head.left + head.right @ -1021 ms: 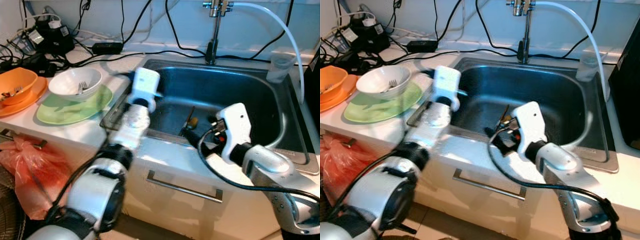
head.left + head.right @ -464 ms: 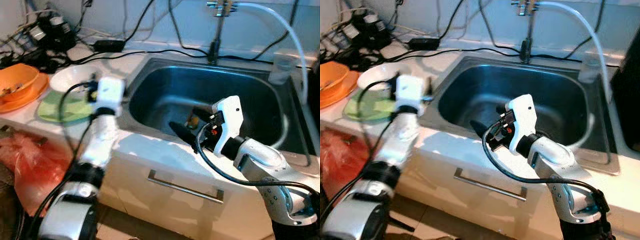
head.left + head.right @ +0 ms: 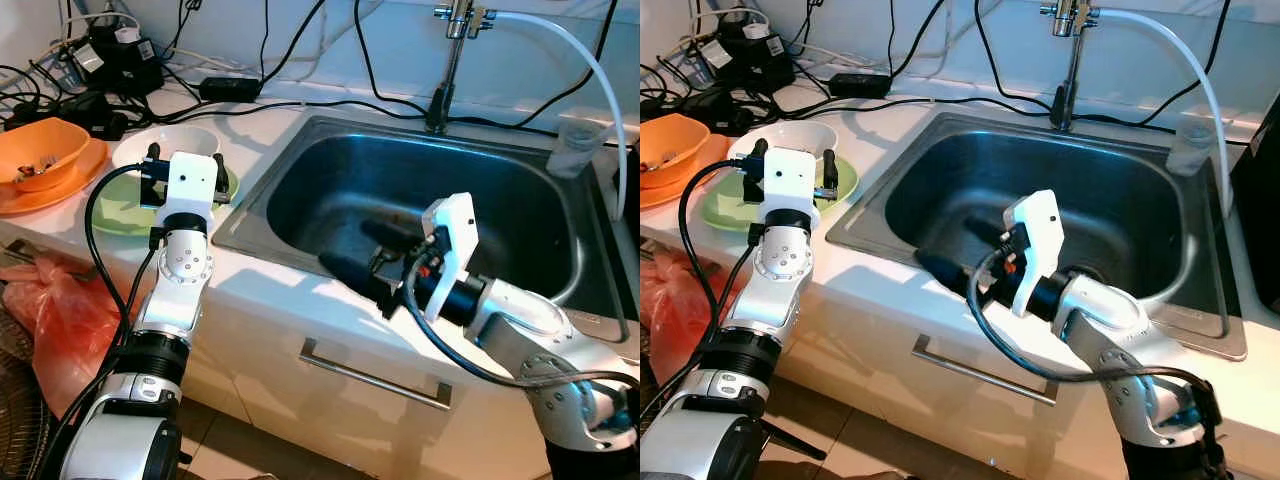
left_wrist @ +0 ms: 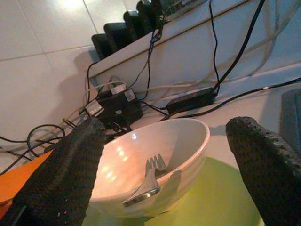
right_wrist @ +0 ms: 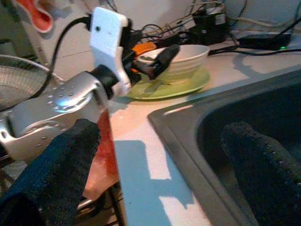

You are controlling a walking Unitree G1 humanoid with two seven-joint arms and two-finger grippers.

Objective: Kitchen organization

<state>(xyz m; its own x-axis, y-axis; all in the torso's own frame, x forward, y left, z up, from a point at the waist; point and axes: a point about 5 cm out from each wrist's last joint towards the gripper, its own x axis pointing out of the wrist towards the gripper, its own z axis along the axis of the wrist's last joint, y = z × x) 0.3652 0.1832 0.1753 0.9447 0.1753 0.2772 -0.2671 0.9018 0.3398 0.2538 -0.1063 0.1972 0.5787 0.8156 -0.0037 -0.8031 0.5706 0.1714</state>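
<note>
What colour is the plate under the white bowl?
Light green plate, under the white bowl; clearest in the left wrist view.

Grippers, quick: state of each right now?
Left gripper: open, empty, fingers either side of the white bowl.
Right gripper: open, empty, over the sink front edge.

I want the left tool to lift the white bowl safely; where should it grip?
Judging by its pose, grip the white bowl at its near rim, one finger inside and one outside, away from the fork. The open left tool already faces it.

Sink basin (image 3: 300, 190) open and roomy, counter left crowded — white bowl (image 4: 155, 160), green plate (image 3: 115, 212), cable tangle (image 3: 90, 90).
</note>
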